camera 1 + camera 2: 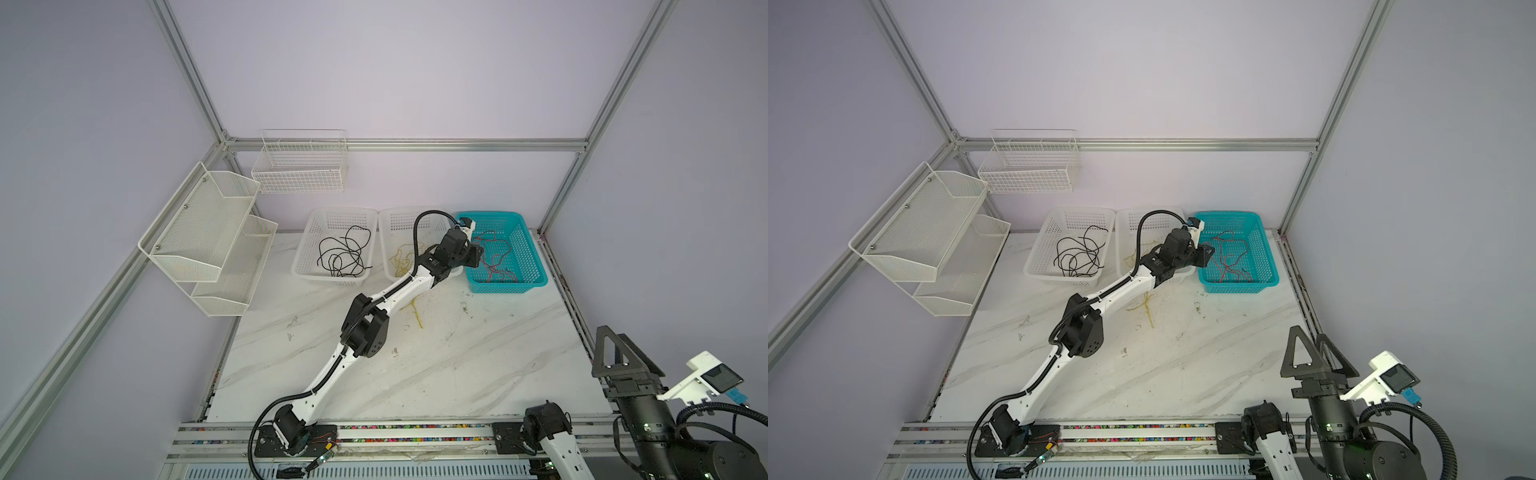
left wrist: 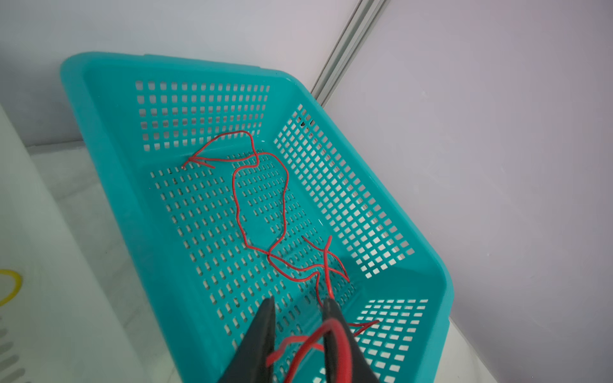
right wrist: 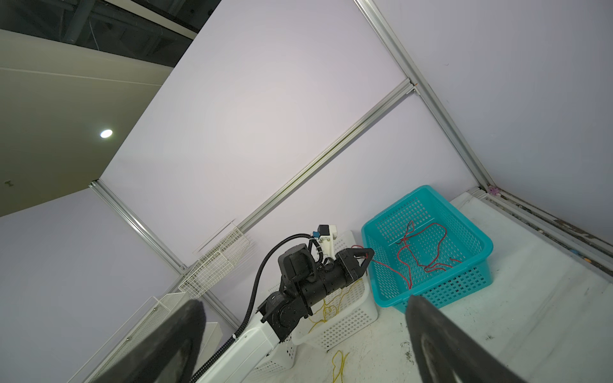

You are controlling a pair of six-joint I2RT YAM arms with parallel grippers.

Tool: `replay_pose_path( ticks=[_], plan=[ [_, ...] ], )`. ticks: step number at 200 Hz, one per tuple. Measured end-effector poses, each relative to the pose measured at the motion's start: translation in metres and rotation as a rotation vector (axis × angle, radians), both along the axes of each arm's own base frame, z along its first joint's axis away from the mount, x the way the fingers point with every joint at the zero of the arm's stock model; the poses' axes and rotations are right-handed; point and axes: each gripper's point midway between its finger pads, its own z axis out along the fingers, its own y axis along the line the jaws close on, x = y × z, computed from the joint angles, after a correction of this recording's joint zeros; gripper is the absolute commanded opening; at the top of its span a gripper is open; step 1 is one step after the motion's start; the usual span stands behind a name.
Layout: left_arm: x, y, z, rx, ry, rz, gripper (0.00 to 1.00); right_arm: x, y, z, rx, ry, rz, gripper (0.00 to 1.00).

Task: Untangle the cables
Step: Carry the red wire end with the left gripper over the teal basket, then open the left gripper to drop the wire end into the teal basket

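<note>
Spread the left gripper [image 2: 298, 300] wider: parted at lower centre of the wrist frame, with the red cable [image 2: 270, 256] draped across one finger, seemingly loose rather than pinched. Lift slowly to shed that loop into the teal basket [image 2: 109, 149] holding the rest. Leave the right gripper [image 1: 1313, 353], wide open at lower right of a top view, parked. Mind the yellow cable [image 1: 417, 318] lying partly on the desk [image 1: 457, 374] below the middle white basket [image 1: 395, 220].

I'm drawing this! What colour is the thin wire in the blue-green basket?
Red. The thin wire in the teal plastic basket shows best in the left wrist view.
</note>
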Motion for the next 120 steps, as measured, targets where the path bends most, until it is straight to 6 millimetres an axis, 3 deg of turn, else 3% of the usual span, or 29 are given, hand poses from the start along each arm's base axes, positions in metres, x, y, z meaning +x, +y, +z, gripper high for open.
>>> replay_pose_path(
  ticks=[73, 120],
  plan=[
    [-0.007, -0.004, 0.011, 0.029, -0.055, -0.024, 0.61, 0.001, 0.001, -0.001, -0.001, 0.002, 0.007, 0.97],
    [-0.024, -0.009, 0.043, 0.042, -0.099, -0.051, 0.74, 0.001, 0.003, -0.001, -0.003, 0.004, 0.013, 0.97]
  ],
)
